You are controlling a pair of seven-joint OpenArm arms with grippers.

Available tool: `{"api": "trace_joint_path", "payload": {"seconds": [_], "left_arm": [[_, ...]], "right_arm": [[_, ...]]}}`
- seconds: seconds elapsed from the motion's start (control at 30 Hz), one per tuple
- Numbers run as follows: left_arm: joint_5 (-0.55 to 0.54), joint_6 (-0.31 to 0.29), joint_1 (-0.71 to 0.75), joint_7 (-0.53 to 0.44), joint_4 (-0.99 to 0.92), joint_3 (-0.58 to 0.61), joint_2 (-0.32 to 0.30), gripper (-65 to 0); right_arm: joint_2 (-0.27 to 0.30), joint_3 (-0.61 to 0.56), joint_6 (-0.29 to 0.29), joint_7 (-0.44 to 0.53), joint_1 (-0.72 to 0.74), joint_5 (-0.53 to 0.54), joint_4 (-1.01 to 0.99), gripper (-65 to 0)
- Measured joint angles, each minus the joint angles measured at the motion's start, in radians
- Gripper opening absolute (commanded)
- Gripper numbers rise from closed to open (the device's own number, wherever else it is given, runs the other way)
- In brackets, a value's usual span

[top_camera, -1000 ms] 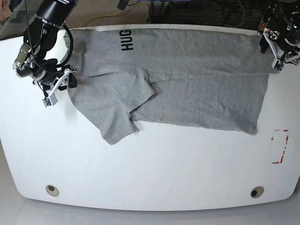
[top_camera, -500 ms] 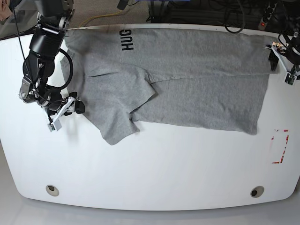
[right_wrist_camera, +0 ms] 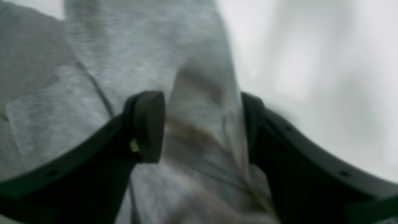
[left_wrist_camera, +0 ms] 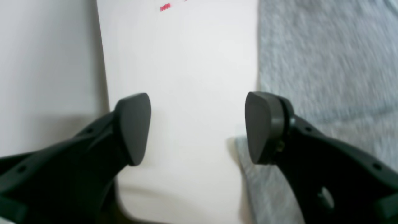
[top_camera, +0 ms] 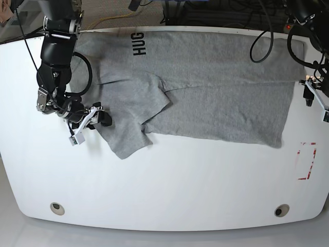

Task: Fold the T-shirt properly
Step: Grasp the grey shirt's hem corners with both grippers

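Observation:
The grey T-shirt (top_camera: 216, 77) lies spread sideways on the white table (top_camera: 169, 180), black letters at the far left. One sleeve is folded over the body. My right gripper (top_camera: 92, 125) is at the sleeve's left edge, low over the table. In the right wrist view its jaws stand open (right_wrist_camera: 202, 127) with a raised ridge of the T-shirt (right_wrist_camera: 140, 46) between them. My left gripper (top_camera: 317, 103) hovers just off the shirt's right edge. It is open (left_wrist_camera: 197, 127) over bare table, with the T-shirt (left_wrist_camera: 326, 62) under its right finger.
A red tape mark (top_camera: 307, 160) sits near the table's right edge and shows blurred in the left wrist view (left_wrist_camera: 165, 7). Two round holes (top_camera: 57, 208) (top_camera: 281, 210) lie near the front edge. Cables hang behind the table. The table's edge (left_wrist_camera: 102, 62) runs close to the left gripper.
Both grippers moved toward the front of the table: the right one down the shirt's left side to the sleeve, the left one down along the right edge.

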Motion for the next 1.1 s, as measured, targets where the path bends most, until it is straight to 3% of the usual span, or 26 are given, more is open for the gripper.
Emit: {"api": "trace_joint_path", "payload": {"seconds": [0.07, 0.2, 0.33, 0.47, 0.7, 0.83, 1.1], "left_arm": [[0.008, 0.006, -0.047, 0.003, -0.061, 0.022, 0.002, -20.3], [-0.003, 0.152, -0.152, -0.012, -0.209, 0.071, 0.006, -20.3], [0.004, 0.236, -0.223, -0.106, -0.349, 0.126, 0.005, -20.1], [0.003, 0.249, -0.289, -0.174, -0.507, 0.207, 0.013, -20.0], [0.002, 0.257, -0.41, -0.289, -0.756, 0.281, 0.01, -9.2], [0.003, 0.327, -0.449, -0.362, -0.864, 0.309, 0.006, -8.8], [-0.008, 0.319, -0.504, -0.387, -0.975, 0.376, 0.012, -9.6]], "right_arm": [[-0.012, 0.0, 0.0, 0.015, -0.001, -0.001, -0.003, -50.9], [-0.015, -0.001, -0.001, 0.009, -0.002, -0.008, -0.006, -63.3], [-0.014, 0.0, 0.0, 0.008, -0.002, -0.008, -0.008, -63.9], [-0.015, -0.001, -0.001, 0.008, -0.003, -0.008, -0.006, -63.9], [-0.017, -0.001, -0.001, 0.005, -0.003, -0.01, -0.003, -63.9], [-0.018, 0.0, -0.001, 0.006, -0.003, -0.008, -0.004, -63.9], [-0.018, -0.001, -0.001, 0.006, -0.003, -0.008, -0.003, -64.0]]}}
